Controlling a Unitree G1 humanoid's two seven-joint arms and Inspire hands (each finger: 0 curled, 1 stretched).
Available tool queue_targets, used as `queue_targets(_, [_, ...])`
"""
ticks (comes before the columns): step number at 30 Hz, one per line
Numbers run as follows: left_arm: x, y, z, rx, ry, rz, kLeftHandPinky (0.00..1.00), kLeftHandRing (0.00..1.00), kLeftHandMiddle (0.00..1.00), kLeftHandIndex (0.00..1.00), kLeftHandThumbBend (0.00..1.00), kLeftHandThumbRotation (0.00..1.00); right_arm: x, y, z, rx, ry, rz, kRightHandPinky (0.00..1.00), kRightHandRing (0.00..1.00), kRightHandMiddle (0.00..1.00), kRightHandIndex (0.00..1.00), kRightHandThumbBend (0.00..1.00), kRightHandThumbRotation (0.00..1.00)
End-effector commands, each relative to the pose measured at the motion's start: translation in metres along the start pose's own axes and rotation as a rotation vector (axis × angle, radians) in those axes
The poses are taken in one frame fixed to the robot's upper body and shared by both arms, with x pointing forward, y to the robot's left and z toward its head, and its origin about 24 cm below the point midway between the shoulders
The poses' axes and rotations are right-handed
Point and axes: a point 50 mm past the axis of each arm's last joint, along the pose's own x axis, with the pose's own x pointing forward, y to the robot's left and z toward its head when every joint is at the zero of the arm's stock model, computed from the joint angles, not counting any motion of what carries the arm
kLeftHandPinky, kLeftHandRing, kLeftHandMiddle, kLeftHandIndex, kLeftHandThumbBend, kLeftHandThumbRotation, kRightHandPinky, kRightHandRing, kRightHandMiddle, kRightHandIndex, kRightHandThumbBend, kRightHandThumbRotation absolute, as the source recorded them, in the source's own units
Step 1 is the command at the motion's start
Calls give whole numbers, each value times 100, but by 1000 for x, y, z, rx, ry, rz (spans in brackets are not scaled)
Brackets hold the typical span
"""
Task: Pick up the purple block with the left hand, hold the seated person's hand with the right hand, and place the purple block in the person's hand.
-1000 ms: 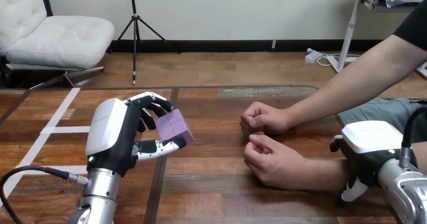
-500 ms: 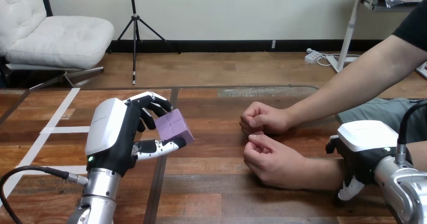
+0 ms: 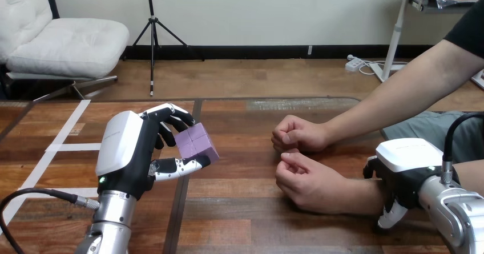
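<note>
the robot's left hand (image 3: 128, 151) stands upright at the left of the head view, its white back shell toward the camera, closed in a grip on the purple block (image 3: 197, 142). its fingers (image 3: 171, 115) curl over the block's top and far side. its thumb (image 3: 181, 166) lies along the underside, so the block is pinched between them and held clear of the wooden table (image 3: 240, 220). the block looks like a cube with faint seams across its faces. the silver left forearm (image 3: 111, 217) rises from the bottom edge to meet the hand.

to the right of the block, and apart from it, 2 hands of the seated person rest on the table near the middle. the person's farther hand (image 3: 298, 134) and the person's nearer hand (image 3: 307, 181) are both loosely curled into fists. their knuckles point toward the block, and the 2 hands sit just beside each other, perhaps touching at the fingers. both of the person's arms run off to the right.

the robot's right hand (image 3: 406, 158) is at the lower right, white shell up, over the person's nearer forearm (image 3: 357, 196) just behind the wrist. whether it is closed round that forearm or only resting on it cannot be told.

strips of white tape (image 3: 57, 146) cross the table at the far left, on the other side of the left hand from the block.
</note>
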Motion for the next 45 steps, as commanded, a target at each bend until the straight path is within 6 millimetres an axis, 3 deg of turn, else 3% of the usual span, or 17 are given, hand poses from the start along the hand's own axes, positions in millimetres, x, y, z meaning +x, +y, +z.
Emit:
queue_targets(1, [16,16,12,7,-85,68,34,41,50,55,60,0,5,-9,4,1,-25,-25,76,78,79,77,74,14])
queue_targets(10, [16,16,12,11,-82,65,34,41,50,55,60,0,7,-8,7,-28,-28,0,75,76,78,76,74,17])
queue_targets(22, [15,16,12,11,-75,63,34,41,50,55,61,0,12,-5,8,-30,-17,40,64,71,74,71,73,20])
queue_targets(37, [15,16,11,7,-70,67,35,41,51,55,61,0,17,-1,7,-12,-5,66,50,62,68,69,73,18])
queue_targets(45, [15,16,11,10,-72,70,34,41,50,55,61,0,18,-1,7,2,-4,63,48,61,66,69,73,15])
